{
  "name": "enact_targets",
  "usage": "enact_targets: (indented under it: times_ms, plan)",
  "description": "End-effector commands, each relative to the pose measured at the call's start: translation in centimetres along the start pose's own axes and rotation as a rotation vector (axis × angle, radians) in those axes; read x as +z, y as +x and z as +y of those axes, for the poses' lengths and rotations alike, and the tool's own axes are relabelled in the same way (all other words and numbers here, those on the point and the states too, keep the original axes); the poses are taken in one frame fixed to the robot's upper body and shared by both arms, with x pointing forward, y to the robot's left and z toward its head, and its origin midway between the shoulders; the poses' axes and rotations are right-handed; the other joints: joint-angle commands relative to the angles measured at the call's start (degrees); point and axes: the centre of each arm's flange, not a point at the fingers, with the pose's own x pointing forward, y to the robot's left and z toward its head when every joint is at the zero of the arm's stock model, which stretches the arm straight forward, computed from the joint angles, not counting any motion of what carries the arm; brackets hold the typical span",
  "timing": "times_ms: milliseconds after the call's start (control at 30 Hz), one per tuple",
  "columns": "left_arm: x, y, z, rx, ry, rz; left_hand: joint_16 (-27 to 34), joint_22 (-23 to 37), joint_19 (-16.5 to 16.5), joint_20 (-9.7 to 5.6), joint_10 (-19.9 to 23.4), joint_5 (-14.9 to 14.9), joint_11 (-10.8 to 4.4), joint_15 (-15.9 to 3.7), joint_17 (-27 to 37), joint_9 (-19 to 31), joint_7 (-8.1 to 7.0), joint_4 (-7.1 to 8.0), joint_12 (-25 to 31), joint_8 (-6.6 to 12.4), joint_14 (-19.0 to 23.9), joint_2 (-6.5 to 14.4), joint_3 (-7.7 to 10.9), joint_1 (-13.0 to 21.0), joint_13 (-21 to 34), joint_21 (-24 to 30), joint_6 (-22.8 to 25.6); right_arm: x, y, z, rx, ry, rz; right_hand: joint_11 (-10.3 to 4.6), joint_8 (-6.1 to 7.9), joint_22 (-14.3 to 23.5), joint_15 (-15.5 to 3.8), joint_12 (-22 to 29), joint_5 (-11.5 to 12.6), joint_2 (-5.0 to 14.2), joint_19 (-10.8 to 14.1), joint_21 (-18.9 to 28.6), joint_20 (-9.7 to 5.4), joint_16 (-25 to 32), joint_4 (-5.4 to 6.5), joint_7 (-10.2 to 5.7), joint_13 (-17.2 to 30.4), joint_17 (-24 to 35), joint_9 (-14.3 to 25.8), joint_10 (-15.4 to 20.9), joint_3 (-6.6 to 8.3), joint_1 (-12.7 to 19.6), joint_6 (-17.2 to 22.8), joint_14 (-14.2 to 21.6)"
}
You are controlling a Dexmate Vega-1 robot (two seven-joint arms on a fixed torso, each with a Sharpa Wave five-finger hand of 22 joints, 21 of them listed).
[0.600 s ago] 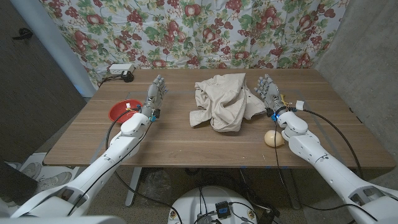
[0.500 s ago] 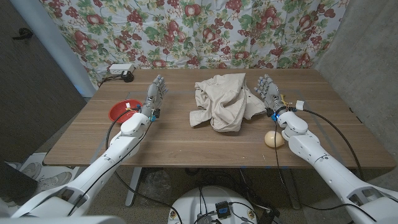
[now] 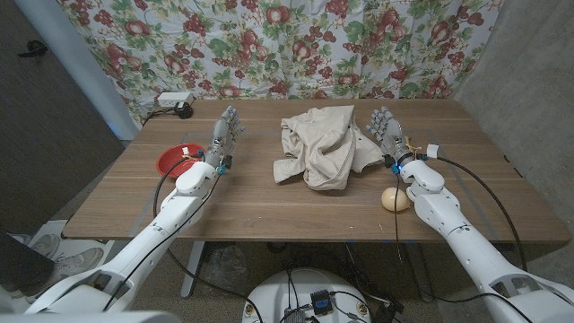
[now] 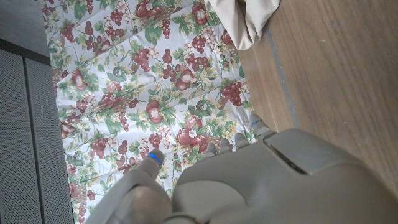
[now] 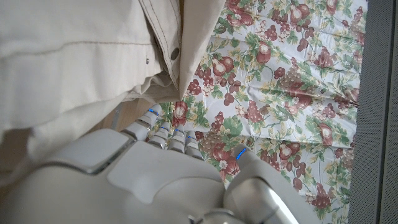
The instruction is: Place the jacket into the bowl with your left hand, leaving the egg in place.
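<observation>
Left hand (image 3: pixel 224 137) spread and empty between bowl (image 3: pixel 177 161) and jacket (image 3: pixel 323 146), staged for the grab; right hand (image 3: pixel 387 135) spread, raised beside jacket edge, egg (image 3: pixel 394 199) just beside its wrist.

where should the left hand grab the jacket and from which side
Probably the bunched folds on the jacket's left edge, nearest the left hand, coming in from that side and slightly above. The cloth lies crumpled in a raised heap there, giving folds to close on, and that side keeps clear of the egg by the right hand.
</observation>
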Motion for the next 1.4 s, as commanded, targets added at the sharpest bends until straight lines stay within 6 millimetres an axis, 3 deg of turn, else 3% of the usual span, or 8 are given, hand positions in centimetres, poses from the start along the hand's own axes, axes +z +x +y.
enact_targets:
  times_ms: [33,533,733,1400]
  plan:
    - [1.0,0.6,-0.2,0.025,0.03,-0.056,0.61,0.14,-0.12,0.79,-2.82,-0.49,1.08,1.39,0.0,0.21,-0.58,-1.07,0.75,0.62,-1.95,4.16,0.02,1.2,0.2,-0.01,-1.21,0.0,0.0,-0.3,-0.006,0.011,-0.003,-0.46,0.41,0.23,-2.41,0.2,0.28,4.58,0.43,0.37,-5.07,0.32,0.18,-0.33,0.2,0.06,0.08,0.04,0.56,-0.3,0.16,-0.38]
    - [3.0,2.1,-0.9,-0.005,0.109,-0.095,0.44,0.08,0.51,1.62,-0.85,-1.22,1.82,1.83,-0.17,0.23,-1.09,-2.48,1.11,0.75,-0.58,3.21,0.28,2.47,0.24,-0.18,0.98,-0.1,0.3,-0.6,-0.004,0.018,-0.008,-0.46,0.42,0.23,-2.35,0.19,0.32,4.53,0.53,0.41,-5.05,0.33,0.08,-0.31,0.19,0.03,0.08,0.07,0.8,-0.28,0.22,-0.27]
    - [4.2,2.6,-1.3,-0.018,0.154,-0.118,0.39,0.06,1.19,1.86,0.08,-1.62,2.2,2.03,-0.24,0.26,-0.65,-3.38,1.23,1.0,0.29,3.04,0.66,3.38,0.27,-0.16,2.66,-0.1,0.5,-0.9,-0.001,0.018,-0.011,-0.42,0.43,0.23,-2.28,0.18,0.33,4.5,0.53,0.4,-5.01,0.33,0.04,-0.32,0.19,0.02,0.08,0.05,0.89,-0.26,0.26,-0.23]
    - [7.6,4.1,-3.2,-0.086,0.254,-0.169,0.06,0.04,1.61,1.5,0.41,-2.08,2.4,2.18,-0.29,0.26,-0.93,-4.43,1.01,0.58,0.54,3.27,1.36,4.59,0.3,-0.34,2.99,-0.2,0.6,-1.2,0.019,0.021,-0.02,-0.37,0.39,0.22,-2.18,0.17,0.33,4.39,0.57,0.39,-4.97,0.26,-0.09,-0.28,0.19,-0.01,0.08,0.1,1.26,-0.18,0.18,-0.27]
